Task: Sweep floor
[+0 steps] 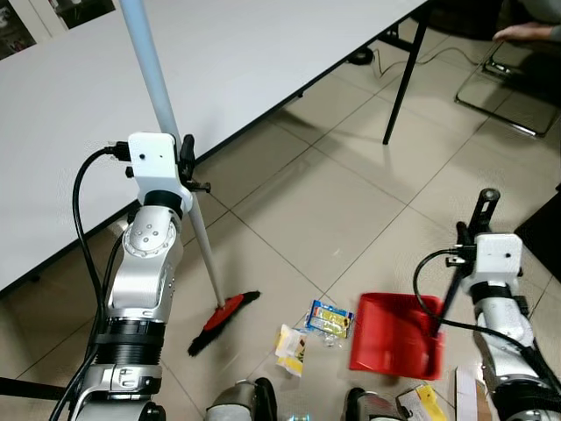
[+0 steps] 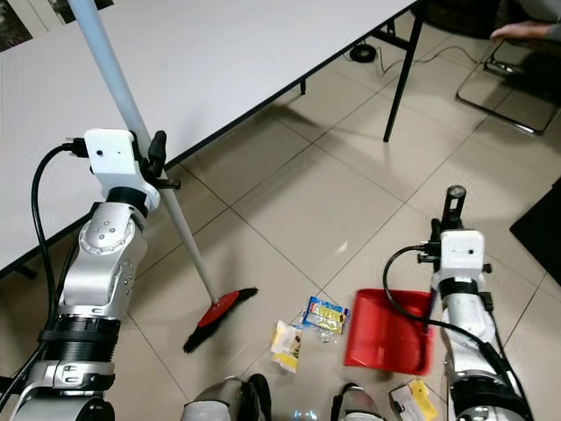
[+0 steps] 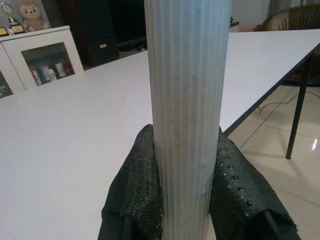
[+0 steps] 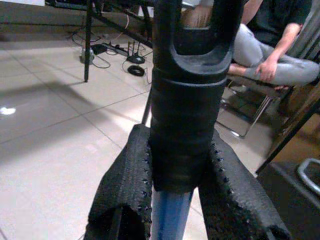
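Observation:
My left gripper (image 1: pixel 186 162) is shut on the pale blue broom handle (image 1: pixel 158 88), with a black finger (image 3: pixel 132 200) pressed on each side of it. The handle slants down to the red and black broom head (image 1: pixel 223 321) on the tiled floor. My right gripper (image 1: pixel 480 230) is shut on the black dustpan handle (image 4: pixel 187 100). The red dustpan (image 1: pixel 396 335) rests on the floor to the right of the broom. Between them lie a yellow wrapper (image 1: pixel 292 347) and a blue and yellow packet (image 1: pixel 330 317).
A large white table (image 1: pixel 245 61) stands ahead on the left, its black leg (image 1: pixel 405 79) reaching the floor. A person (image 4: pixel 270 55) sits on a chair (image 1: pixel 508 88) at the far right. More litter (image 1: pixel 428 402) lies by my right foot.

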